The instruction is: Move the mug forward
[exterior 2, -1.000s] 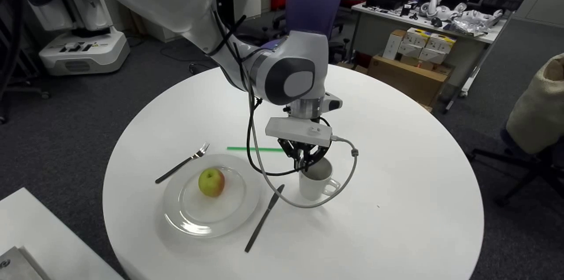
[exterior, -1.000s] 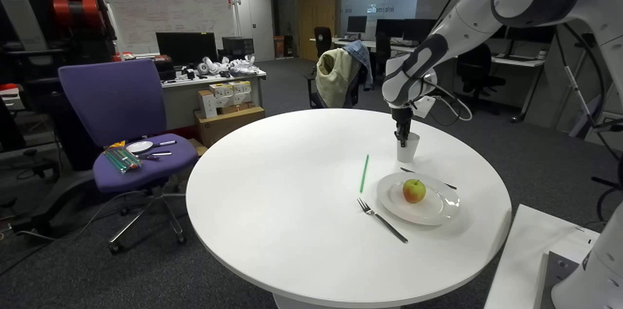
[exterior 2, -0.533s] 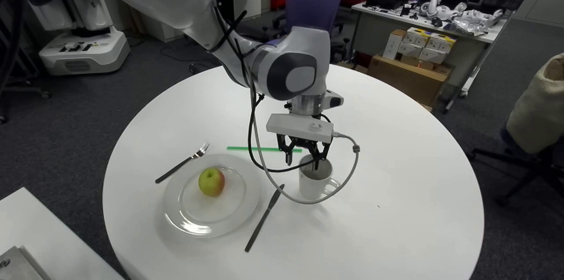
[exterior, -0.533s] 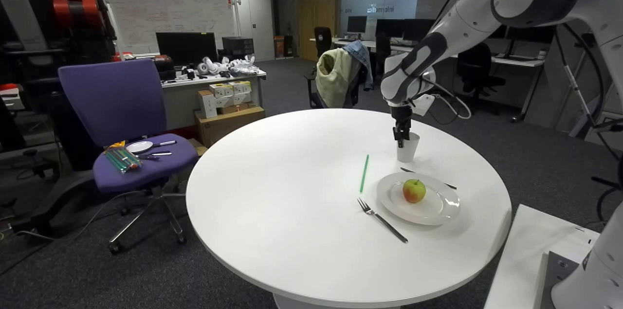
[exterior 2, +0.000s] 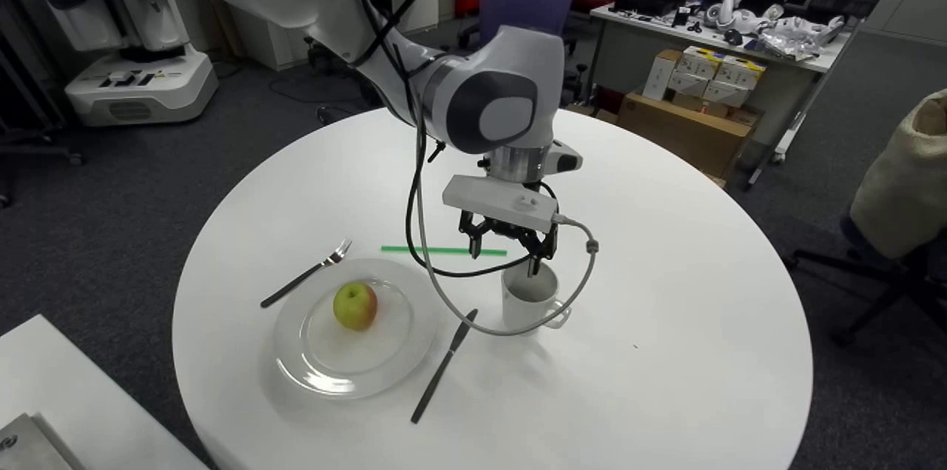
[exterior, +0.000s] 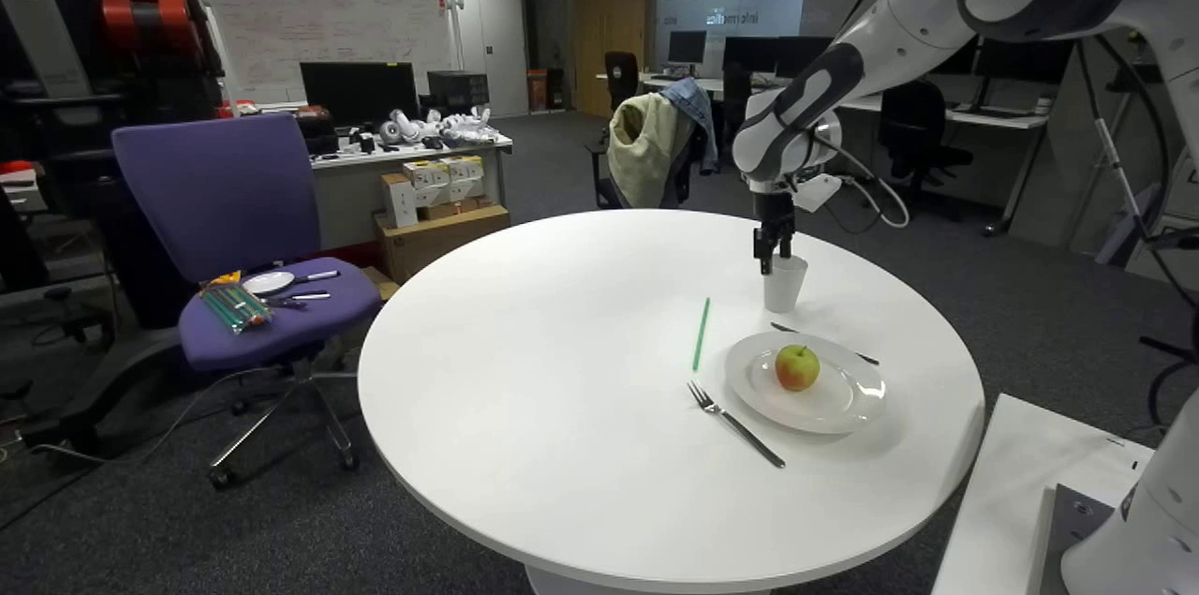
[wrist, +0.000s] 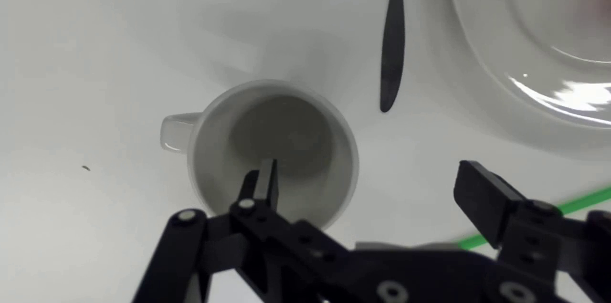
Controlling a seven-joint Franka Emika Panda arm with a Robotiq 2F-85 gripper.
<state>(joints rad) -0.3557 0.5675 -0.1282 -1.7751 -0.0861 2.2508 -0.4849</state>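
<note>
The mug [wrist: 281, 136] stands upright on the round white desk [exterior 2: 666, 270], near the tip of the knife [wrist: 394, 36], which lies between it and the plate [exterior 2: 407, 351] with the apple [exterior 2: 355, 306] on it. The claw [exterior 2: 504, 264] is spread wide, its two fingers well apart and gripping nothing.

In the wrist view one finger reaches over the mug's mouth and covers part of its inside and rim; whether the tip dips below the rim, I cannot tell. The other finger is outside the mug and hides a stretch of the green stick [wrist: 587, 200], whose end disappears behind the body of the claw. The knife's handle runs out at the top edge, the plate is cut off at the right, and of the apple only a blurred reddish sliver shows in the corner.

In an exterior view a grey cable [exterior 2: 591, 246] loops in front of the mug's lower side and handle. In an exterior view, below the arm [exterior: 899, 37], the fingers line up almost one behind the other at the mug's rim, so contact there is hard to judge, and the handle is hidden. In both exterior views the frame cuts off the arm, while the fork [exterior 2: 303, 277] shows whole beside the plate. A dark speck [wrist: 86, 168] on the desk is too small to identify.
</note>
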